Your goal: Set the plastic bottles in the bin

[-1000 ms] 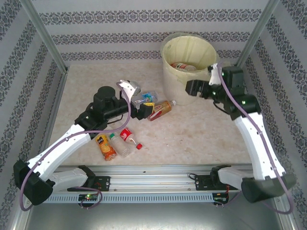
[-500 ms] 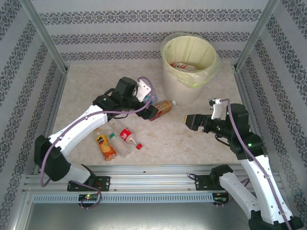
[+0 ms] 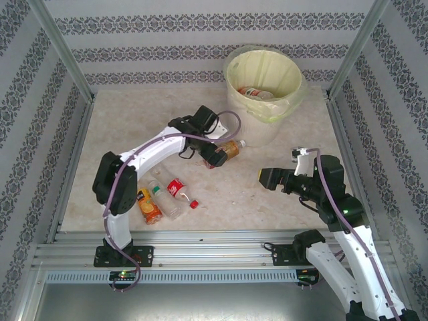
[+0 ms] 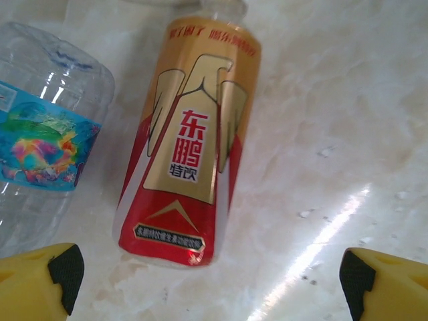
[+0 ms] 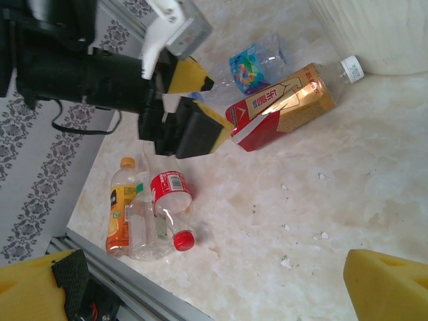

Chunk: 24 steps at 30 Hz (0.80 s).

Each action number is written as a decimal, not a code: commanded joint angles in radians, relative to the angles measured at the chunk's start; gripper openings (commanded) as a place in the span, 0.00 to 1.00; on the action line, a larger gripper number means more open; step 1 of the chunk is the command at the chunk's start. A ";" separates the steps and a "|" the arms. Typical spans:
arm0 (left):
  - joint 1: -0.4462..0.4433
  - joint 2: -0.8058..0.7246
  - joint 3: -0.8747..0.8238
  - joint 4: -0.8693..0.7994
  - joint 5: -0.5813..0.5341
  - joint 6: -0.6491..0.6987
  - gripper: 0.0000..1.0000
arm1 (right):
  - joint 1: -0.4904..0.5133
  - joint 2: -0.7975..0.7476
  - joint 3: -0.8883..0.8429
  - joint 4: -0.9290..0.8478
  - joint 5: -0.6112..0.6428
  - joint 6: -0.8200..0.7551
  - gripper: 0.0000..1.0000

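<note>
Both grippers stand spread. Left gripper [image 3: 212,155] faces a gold-and-red-labelled clear plastic bottle [image 4: 190,140] at centre, near the round cream-white lined bin [image 3: 244,117] at one o'clock; right gripper [image 3: 267,178] hangs over bare marble tabletop [image 3: 234,200] at four o'clock.

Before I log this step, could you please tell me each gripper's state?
Left gripper: open, holding nothing.
Right gripper: open, holding nothing.

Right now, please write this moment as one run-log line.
left claw: open, facing gold-red bottle | right claw: open, empty | bin: red-label bottle inside
</note>
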 commanded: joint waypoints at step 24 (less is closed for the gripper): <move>-0.021 0.272 0.222 -0.181 -0.066 0.001 0.95 | 0.012 -0.025 0.024 -0.037 0.017 0.003 0.98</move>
